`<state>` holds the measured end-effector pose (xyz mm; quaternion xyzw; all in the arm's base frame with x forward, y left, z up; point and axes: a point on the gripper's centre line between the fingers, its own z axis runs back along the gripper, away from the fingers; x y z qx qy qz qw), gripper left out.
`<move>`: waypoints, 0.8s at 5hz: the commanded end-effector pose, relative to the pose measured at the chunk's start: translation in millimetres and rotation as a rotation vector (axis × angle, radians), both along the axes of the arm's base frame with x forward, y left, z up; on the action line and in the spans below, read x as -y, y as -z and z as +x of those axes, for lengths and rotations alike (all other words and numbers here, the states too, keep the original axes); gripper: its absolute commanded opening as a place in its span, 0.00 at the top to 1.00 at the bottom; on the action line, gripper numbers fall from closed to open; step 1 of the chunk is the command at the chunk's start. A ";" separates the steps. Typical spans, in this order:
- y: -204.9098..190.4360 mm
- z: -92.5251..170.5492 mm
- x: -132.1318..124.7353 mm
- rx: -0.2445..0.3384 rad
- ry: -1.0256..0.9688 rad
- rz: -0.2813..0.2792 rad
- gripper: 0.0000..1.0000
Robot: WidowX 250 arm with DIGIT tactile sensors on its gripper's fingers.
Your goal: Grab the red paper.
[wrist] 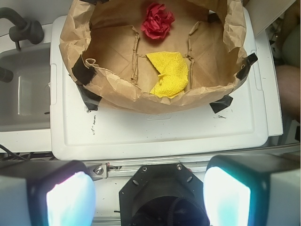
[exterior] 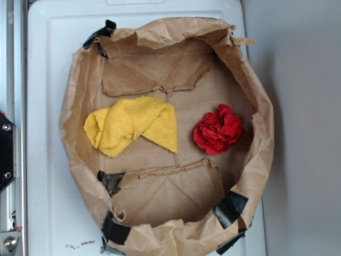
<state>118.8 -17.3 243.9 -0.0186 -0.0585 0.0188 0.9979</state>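
The red paper (exterior: 218, 130), a crumpled rose-like wad, lies inside the flattened brown paper bag (exterior: 160, 64), on its right side in the exterior view. In the wrist view the red paper (wrist: 157, 20) shows at the top, far from my gripper (wrist: 148, 195). My gripper is open, its two pale pads (wrist: 70, 200) wide apart with nothing between them. It hangs well back from the bag, above the robot's black base. The gripper itself does not show in the exterior view.
A yellow terry cloth (exterior: 133, 126) lies in the bag, left of the red paper; the wrist view shows the cloth (wrist: 170, 73) nearer to me. The bag stands on a white lid (wrist: 155, 134), its rolled rim held with black tape (exterior: 230, 208). A grey sink (wrist: 23, 89) lies at the left.
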 end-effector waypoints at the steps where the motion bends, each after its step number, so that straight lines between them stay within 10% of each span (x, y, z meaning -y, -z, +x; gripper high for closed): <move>1: 0.0 0.0 0.0 0.000 0.000 0.000 0.00; 4: 43.2 89.8 -27.6 0.016 0.137 0.045 0.00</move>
